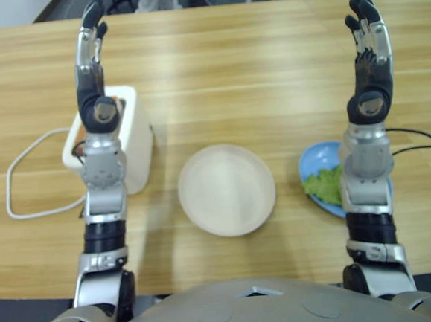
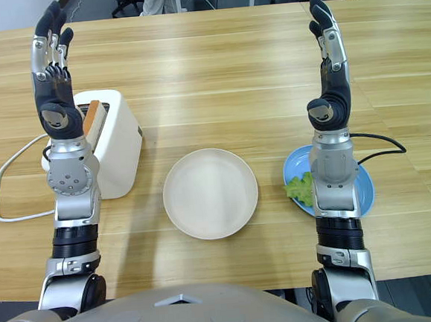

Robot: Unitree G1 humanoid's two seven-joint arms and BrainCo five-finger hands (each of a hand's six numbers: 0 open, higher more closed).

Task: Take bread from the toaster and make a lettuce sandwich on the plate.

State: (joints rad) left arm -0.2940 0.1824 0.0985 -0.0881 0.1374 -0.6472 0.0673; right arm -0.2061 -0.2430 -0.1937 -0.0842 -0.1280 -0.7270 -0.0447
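Bread (image 2: pixel 90 117) stands in the toaster (image 2: pixel 119 148) by the counter's (image 2: pixel 208 72) left edge, the plate (image 2: pixel 210 193) near its front edge; left hand (image 2: pixel 52 73) and right hand (image 2: pixel 330 66) are spread wide, holding nothing.

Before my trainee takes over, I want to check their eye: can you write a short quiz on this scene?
1. True or false: the cream plate in the middle holds nothing.
2. The lettuce lies on: A) the blue dish; B) the cream plate; C) the bare wood.
3. Fill in: a slice of bread stands in the white ___.

Key: 1 true; 2 A; 3 toaster.
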